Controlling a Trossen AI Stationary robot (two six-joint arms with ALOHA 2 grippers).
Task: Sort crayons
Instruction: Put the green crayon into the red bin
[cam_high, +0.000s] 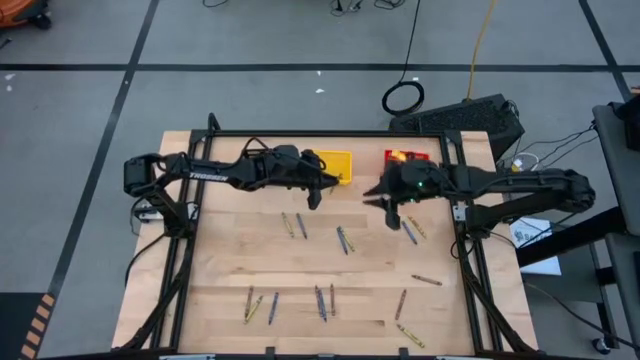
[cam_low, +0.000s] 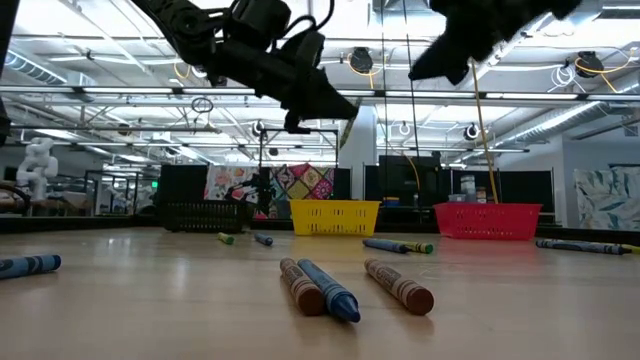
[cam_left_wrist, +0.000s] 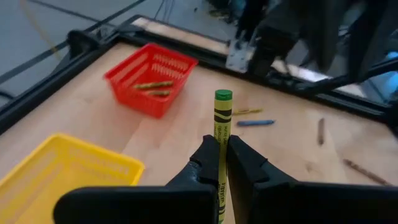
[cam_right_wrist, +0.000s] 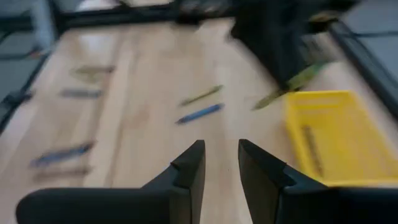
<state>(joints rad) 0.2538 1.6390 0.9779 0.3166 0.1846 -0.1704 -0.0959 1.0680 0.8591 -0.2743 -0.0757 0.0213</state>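
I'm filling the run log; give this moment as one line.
left gripper: shut on green-yellow crayon, raised near yellow bin | right gripper: open, empty, above table | red bin: holds crayons

Overhead, table-level, two wrist views

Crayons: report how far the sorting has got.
Barely started. Done: two crayons lie in the red bin. In hand: the left gripper, above the table near the yellow bin, is shut on a green crayon; the right gripper is open, empty. Left: crayons scattered across the table.

Grey taped floor (cam_high: 90, 90), ceiling lights (cam_low: 120, 95), colourful panels (cam_low: 300, 185)
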